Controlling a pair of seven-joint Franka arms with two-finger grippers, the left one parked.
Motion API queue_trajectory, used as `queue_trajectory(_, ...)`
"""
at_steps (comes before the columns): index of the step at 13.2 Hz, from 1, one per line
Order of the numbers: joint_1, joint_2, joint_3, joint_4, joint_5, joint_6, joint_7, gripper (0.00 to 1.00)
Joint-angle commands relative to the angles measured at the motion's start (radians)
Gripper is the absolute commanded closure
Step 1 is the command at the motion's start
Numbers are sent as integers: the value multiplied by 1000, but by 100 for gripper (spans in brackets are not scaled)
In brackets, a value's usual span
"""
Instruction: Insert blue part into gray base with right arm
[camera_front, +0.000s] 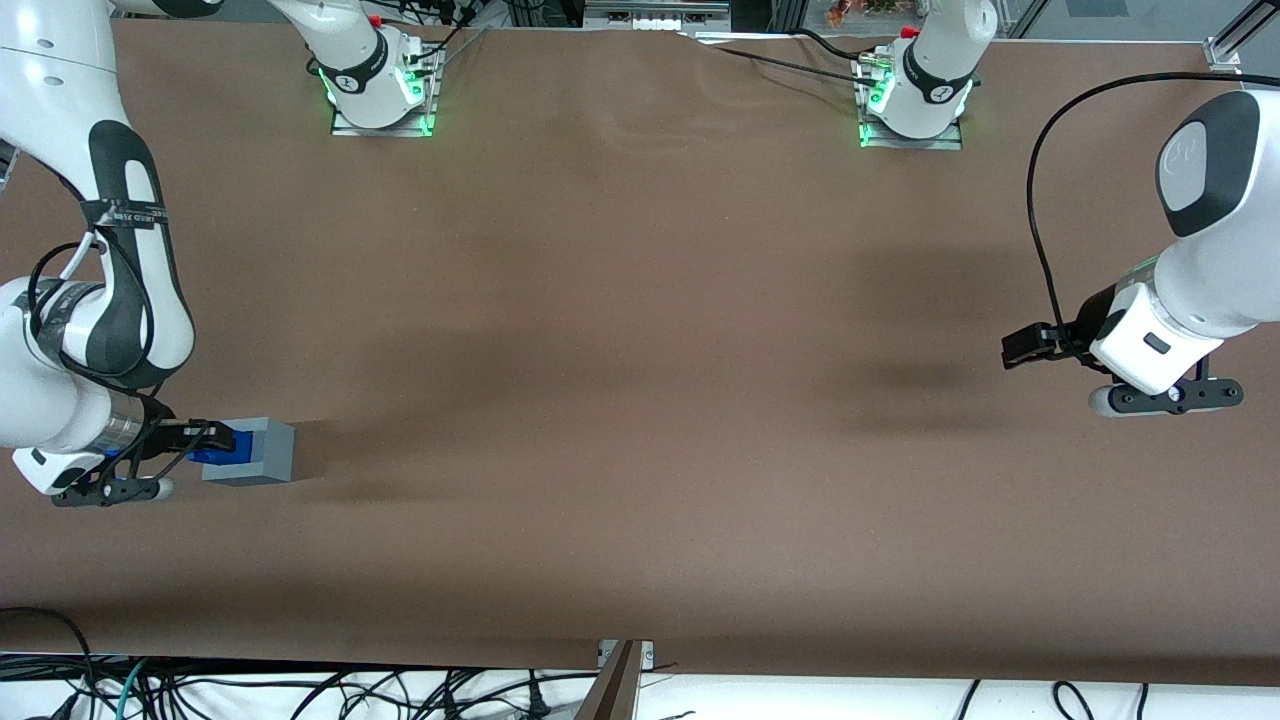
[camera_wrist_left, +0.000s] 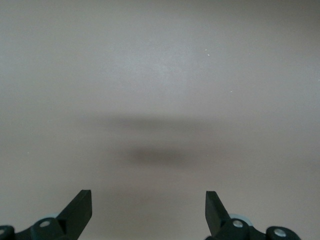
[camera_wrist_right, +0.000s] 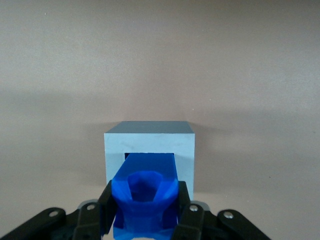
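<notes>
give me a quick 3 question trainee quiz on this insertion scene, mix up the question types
1. True or false: the blue part lies loose on the table, apart from the gripper.
2. Multiple choice: where does the gray base stand? A) at the parked arm's end of the table B) at the working arm's end of the table C) on top of the blue part
3. Fill in: in the right wrist view, the blue part's leading end meets the gray base's square ____.

Key
1. False: the gripper is shut on the blue part, right at the gray base.
2. B
3. recess; how deep it sits cannot be told.
</notes>
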Motion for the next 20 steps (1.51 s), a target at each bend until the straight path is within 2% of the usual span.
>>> queue_trajectory(1, -9, 28, 0, -3, 4, 42, -19, 0)
queue_trajectory(6, 6, -55, 11, 66, 6, -7, -25, 0)
queue_trajectory(9, 12, -133, 51, 66, 6, -78, -24, 0)
queue_trajectory(11, 15, -185, 77, 67, -5, -180, -25, 0)
queue_trajectory(14, 35, -290, 77, 67, -13, -234, -28, 0)
queue_trajectory(17, 37, -437, 69, -6, -31, -250, -25, 0)
queue_trajectory(20, 35, -512, 68, -73, -43, -298, -20, 0)
